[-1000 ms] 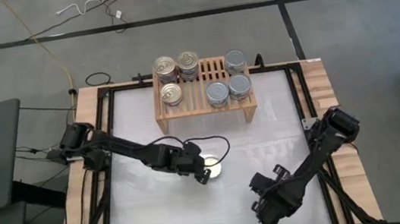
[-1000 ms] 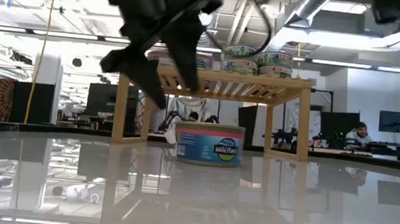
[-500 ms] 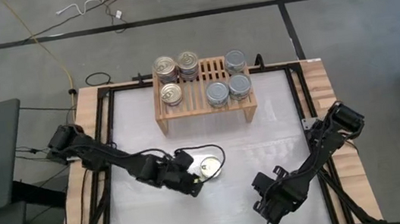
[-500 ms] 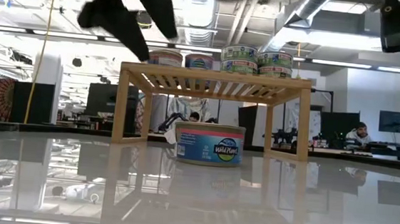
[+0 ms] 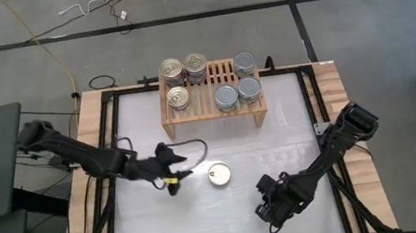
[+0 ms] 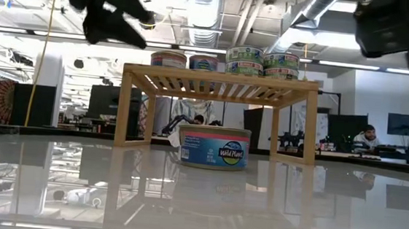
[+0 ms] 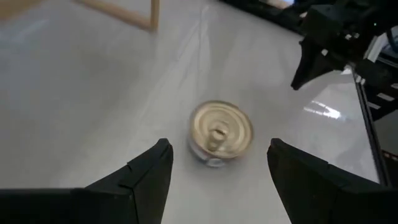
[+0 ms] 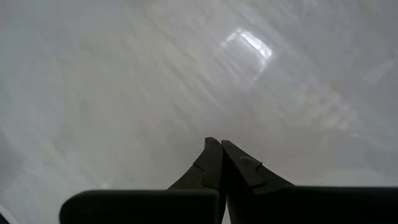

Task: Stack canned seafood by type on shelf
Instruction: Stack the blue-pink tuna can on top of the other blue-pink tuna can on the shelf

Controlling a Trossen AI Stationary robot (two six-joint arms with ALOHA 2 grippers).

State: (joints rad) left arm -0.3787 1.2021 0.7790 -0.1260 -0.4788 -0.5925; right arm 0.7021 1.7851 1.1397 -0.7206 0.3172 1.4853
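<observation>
While the left gripper [image 5: 173, 171] hangs jaws apart just left of a gold-topped round flat tin [image 5: 218, 174], that tin sits alone before the low light-wood slatted shelf [image 5: 213, 112]. Best straddle it squarely before closing. Farther right, the right gripper [image 5: 265, 209] waits, jaws together.

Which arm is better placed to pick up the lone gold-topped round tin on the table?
Left: its open end effector faces the gold-topped round tin; the right end effector is shut, farther off.
</observation>
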